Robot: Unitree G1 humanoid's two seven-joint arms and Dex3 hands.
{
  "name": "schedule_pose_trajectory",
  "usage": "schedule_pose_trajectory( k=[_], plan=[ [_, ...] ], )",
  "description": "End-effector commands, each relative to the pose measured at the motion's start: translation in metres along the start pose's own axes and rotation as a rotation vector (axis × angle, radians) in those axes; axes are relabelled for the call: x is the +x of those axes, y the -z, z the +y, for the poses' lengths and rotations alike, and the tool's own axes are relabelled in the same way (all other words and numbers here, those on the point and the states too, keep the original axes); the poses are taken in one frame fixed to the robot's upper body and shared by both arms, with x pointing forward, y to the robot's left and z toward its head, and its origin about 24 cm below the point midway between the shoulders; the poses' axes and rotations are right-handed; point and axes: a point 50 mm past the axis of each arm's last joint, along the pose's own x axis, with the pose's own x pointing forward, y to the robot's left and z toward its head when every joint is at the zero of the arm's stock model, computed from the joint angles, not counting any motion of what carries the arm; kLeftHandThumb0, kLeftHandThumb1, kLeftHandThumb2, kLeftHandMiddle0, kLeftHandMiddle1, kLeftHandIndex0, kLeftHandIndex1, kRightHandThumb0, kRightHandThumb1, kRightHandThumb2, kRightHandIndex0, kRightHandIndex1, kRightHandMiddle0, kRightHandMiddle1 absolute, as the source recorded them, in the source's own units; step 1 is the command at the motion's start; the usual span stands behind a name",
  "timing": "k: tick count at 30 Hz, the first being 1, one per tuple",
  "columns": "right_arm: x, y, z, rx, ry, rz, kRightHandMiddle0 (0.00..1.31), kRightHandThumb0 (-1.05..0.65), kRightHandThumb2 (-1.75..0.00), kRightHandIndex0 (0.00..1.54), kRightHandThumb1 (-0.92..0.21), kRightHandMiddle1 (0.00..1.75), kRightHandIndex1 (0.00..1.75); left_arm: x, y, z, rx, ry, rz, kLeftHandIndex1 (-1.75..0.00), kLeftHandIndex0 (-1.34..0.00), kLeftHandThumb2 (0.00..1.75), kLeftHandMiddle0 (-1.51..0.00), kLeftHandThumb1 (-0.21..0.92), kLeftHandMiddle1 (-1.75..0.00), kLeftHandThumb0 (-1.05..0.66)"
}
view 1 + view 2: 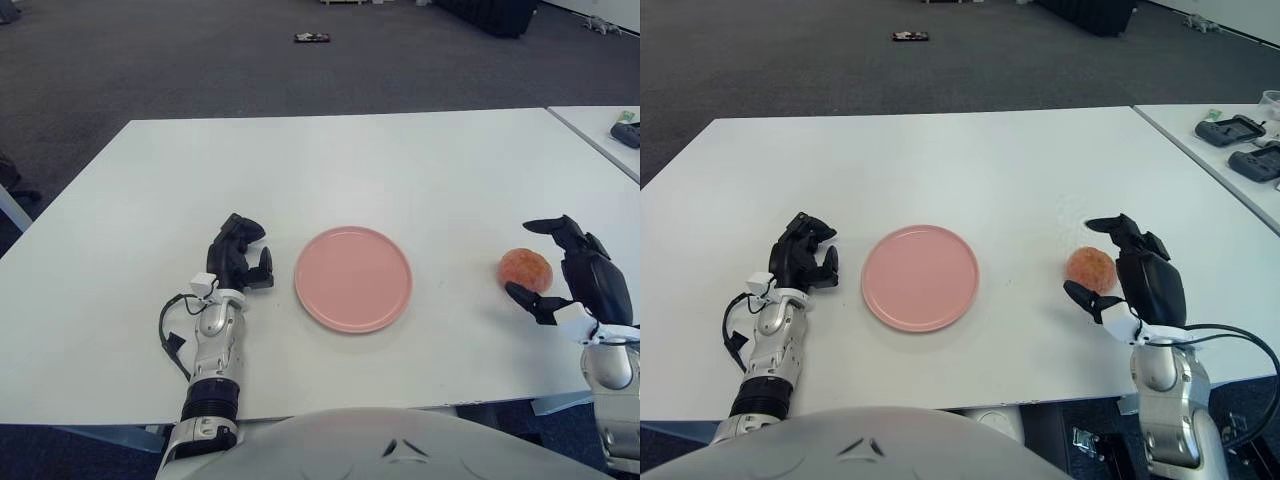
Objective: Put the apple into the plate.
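In your left eye view, the apple [526, 269] sits on the white table [400, 160], well to the right of the pink plate [353, 278], and your right hand [572, 280] is just beside it with fingers spread wide, holding nothing. In your right eye view, your left hand [803, 259] shows left of the plate with its fingers curled, empty.

Black three-fingered left hand [240, 258] and right hand [1140, 275] top silver, ribbed forearms; white wrist blocks, a looping black cable at the left wrist.
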Motion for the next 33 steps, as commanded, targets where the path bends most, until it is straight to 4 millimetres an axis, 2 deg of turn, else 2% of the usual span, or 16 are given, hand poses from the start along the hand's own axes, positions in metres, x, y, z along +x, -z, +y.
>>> schedule_pose_trajectory(
  k=[1, 5, 14, 21, 24, 25, 26, 27, 28, 30, 32, 33],
  plan=[
    [0.004, -0.005, 0.002, -0.014, -0.027, -0.053, 0.00, -0.96, -0.76, 0.00, -0.58, 0.16, 0.01, -0.010, 0.018, 0.006, 0.002, -0.028, 0.091, -1.67, -0.71, 1.75, -0.92, -0.08, -1.75, -0.01],
    [0.002, -0.006, 0.003, -0.022, -0.049, -0.057, 0.00, -1.03, -0.65, 0.00, -0.63, 0.03, 0.00, -0.010, 0.019, 0.005, 0.005, -0.030, 0.095, -1.66, -0.71, 1.75, -0.92, -0.08, -1.75, -0.01],
    [0.002, -0.012, 0.009, -0.012, -0.123, -0.073, 0.00, -1.05, -0.59, 0.00, -0.65, 0.00, 0.00, -0.011, 0.020, 0.005, -0.017, -0.036, 0.103, -1.65, -0.72, 1.75, -0.93, -0.08, -1.75, -0.01],
    [0.006, -0.041, 0.015, 0.074, -0.209, 0.012, 0.00, -0.99, -0.59, 0.00, -0.58, 0.00, 0.00, -0.011, 0.021, 0.005, -0.020, -0.034, 0.099, -1.65, -0.72, 1.75, -0.93, -0.08, -1.75, -0.01],
    [0.006, -0.045, 0.014, 0.084, -0.220, 0.032, 0.00, -0.96, -0.61, 0.00, -0.55, 0.00, 0.00, -0.011, 0.021, 0.005, -0.012, -0.032, 0.097, -1.65, -0.72, 1.75, -0.93, -0.08, -1.75, -0.01],
    [0.016, -0.034, 0.021, 0.081, -0.192, -0.049, 0.00, -0.95, -0.62, 0.00, -0.55, 0.00, 0.00, -0.011, 0.021, 0.005, -0.011, -0.032, 0.098, -1.65, -0.72, 1.75, -0.93, -0.08, -1.75, -0.01],
    [0.023, -0.025, 0.024, 0.092, -0.163, -0.106, 0.00, -0.99, -0.59, 0.00, -0.65, 0.08, 0.00, -0.011, 0.021, 0.005, -0.010, -0.033, 0.099, -1.65, -0.72, 1.75, -0.93, -0.08, -1.75, -0.01],
    [0.011, -0.042, 0.018, 0.018, -0.228, -0.081, 0.00, -1.01, -0.57, 0.00, -0.71, 0.15, 0.00, -0.011, 0.022, 0.005, -0.012, -0.032, 0.100, -1.65, -0.72, 1.75, -0.93, -0.08, -1.75, -0.01],
    [0.000, -0.055, 0.010, -0.023, -0.261, -0.044, 0.00, -1.01, -0.56, 0.00, -0.72, 0.16, 0.00, -0.011, 0.022, 0.005, -0.014, -0.032, 0.100, -1.66, -0.72, 1.75, -0.93, -0.08, -1.75, -0.01],
    [-0.001, -0.053, 0.008, -0.028, -0.264, 0.016, 0.00, -1.03, -0.58, 0.00, -0.72, 0.21, 0.00, -0.011, 0.022, 0.005, -0.017, -0.028, 0.098, -1.66, -0.71, 1.75, -0.93, -0.08, -1.75, -0.01],
    [0.012, -0.037, 0.016, -0.036, -0.271, 0.007, 0.00, -1.04, -0.61, 0.00, -0.70, 0.29, 0.00, -0.012, 0.022, 0.006, -0.014, -0.026, 0.095, -1.66, -0.71, 1.75, -0.93, -0.08, -1.75, -0.01],
    [0.007, -0.045, 0.009, -0.070, -0.303, 0.007, 0.00, -1.04, -0.63, 0.00, -0.69, 0.34, 0.00, -0.012, 0.022, 0.006, -0.011, -0.027, 0.095, -1.66, -0.71, 1.75, -0.92, -0.08, -1.75, -0.01]
  ],
)
